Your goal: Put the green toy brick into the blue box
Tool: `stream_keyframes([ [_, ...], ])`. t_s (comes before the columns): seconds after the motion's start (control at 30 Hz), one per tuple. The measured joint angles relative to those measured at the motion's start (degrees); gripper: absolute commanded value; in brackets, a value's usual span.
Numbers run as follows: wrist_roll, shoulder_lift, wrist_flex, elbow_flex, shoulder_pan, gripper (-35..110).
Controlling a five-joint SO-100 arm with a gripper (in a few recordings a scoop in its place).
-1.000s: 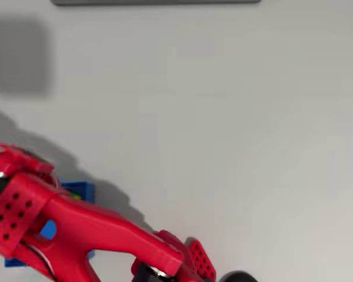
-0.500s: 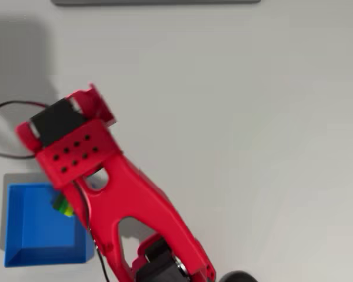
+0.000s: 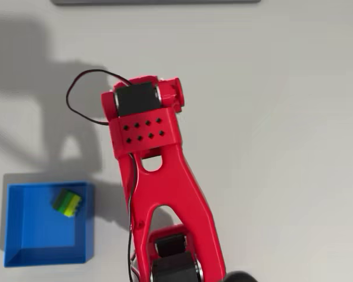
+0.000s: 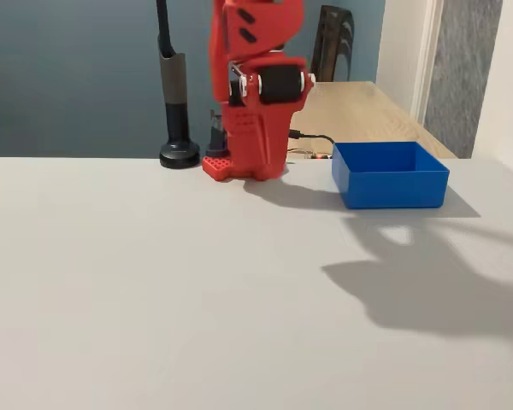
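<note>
The green toy brick [image 3: 67, 202] lies inside the blue box [image 3: 35, 235], near its upper right corner, with nothing touching it. In the fixed view the blue box [image 4: 389, 184] stands right of the red arm's base [image 4: 248, 145], and its walls hide the brick. The arm is folded upward. Seen end-on from overhead, my gripper [image 3: 165, 88] is well to the upper right of the box, and the wrist motor hides how the jaws stand.
A black cable [image 3: 85, 88] loops left of the wrist. A black stand [image 4: 176, 111] rises behind the arm's base, and a wooden table [image 4: 359, 102] lies beyond it. A dark bar [image 3: 156, 2] runs along the overhead view's top edge.
The arm has risen and swung right, away from above the box. The brick, earlier hidden under the arm, now lies free in the box.
</note>
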Motion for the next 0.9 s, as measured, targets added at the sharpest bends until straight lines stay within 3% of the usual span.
stream_keyframes([
  [0.63,-2.55,40.34,-12.39,36.83,6.86,0],
  [0.9,-2.55,58.27,-13.18,53.00,8.70,0],
])
